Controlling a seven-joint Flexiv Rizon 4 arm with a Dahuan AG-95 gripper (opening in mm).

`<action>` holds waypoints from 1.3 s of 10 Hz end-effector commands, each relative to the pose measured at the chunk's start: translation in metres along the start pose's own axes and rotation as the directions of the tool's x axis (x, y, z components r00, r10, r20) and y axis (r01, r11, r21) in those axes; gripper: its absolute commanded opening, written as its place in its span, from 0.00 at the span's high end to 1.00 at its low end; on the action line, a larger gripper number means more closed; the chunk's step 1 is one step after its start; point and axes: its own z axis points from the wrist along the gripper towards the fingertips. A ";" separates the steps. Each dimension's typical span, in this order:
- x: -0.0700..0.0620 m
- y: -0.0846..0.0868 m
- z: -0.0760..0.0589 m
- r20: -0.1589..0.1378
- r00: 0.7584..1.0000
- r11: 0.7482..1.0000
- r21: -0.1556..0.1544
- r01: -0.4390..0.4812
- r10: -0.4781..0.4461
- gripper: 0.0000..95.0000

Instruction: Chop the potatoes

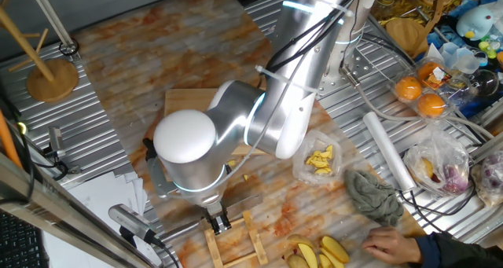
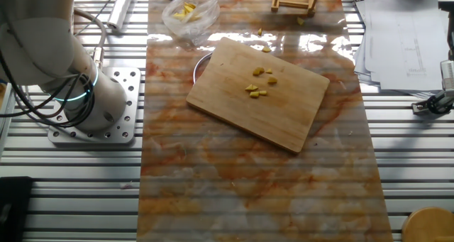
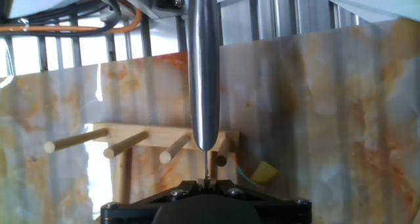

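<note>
Several small yellow potato chunks (image 2: 259, 82) lie on the wooden cutting board (image 2: 255, 93); in the one fixed view the board (image 1: 185, 103) is mostly hidden behind the arm. My gripper (image 1: 218, 221) hangs over a small wooden peg rack (image 1: 236, 240) at the table's edge. In the hand view the gripper (image 3: 207, 182) is shut on the thin metal part of a knife (image 3: 203, 66), whose silver handle points away over the rack (image 3: 164, 137). One loose yellow chunk (image 3: 264, 173) lies beside the rack.
A clear plastic bag of yellow pieces (image 1: 320, 159) lies right of the arm, with a grey cloth (image 1: 373, 196) and a white roll (image 1: 387, 150) beyond. A person's hand (image 1: 393, 243) rests near larger yellow wedges (image 1: 322, 252). The robot base (image 2: 92, 107) stands beside the mat.
</note>
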 end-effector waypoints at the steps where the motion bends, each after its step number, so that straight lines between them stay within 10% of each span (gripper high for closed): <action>1: 0.000 0.001 0.001 0.002 1.000 1.000 0.002 0.002 -0.002 1.00; 10: -0.005 -0.006 0.017 0.003 0.999 0.999 0.017 0.045 -0.045 1.00; 13: -0.005 -0.005 0.016 0.004 0.999 0.999 0.017 0.052 -0.052 0.60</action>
